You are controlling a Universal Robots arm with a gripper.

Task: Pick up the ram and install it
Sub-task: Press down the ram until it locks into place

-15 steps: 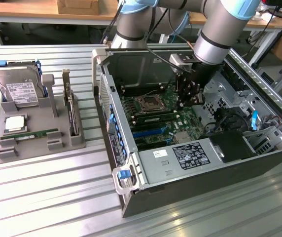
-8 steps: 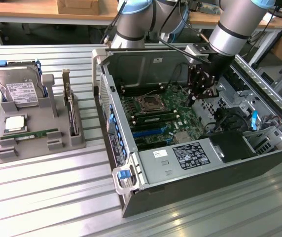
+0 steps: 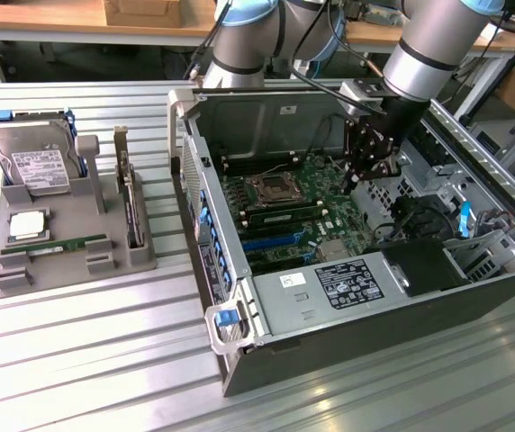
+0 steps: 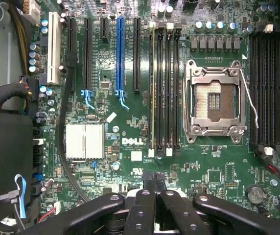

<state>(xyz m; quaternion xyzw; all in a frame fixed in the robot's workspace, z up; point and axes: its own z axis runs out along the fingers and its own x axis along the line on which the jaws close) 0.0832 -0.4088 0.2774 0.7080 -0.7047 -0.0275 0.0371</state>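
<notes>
The installing step is judged to be nearly or fully done: the ram (image 3: 284,214) is seen standing on edge in a slot of the motherboard (image 3: 334,225), just below the processor socket (image 3: 271,186) in the middle of the exterior view, inside the open computer case (image 3: 239,310). In the wrist view the ram (image 4: 153,83) is shown seated in the bank of slots beside the socket (image 4: 214,100). A second green stick (image 3: 55,245) lies flat on the grey tray (image 3: 77,270) at the exterior view's left, well apart from the arm. The gripper (image 3: 368,175) is held above the board, to the exterior view's right of the ram and not touching it, with the arm reaching down from the upper right and the wrist pointed straight at the board. The gripper (image 4: 154,182) is drawn closed, its tips together and nothing held between them. Any further seating would call for an even, square press along the ram's top edge.
</notes>
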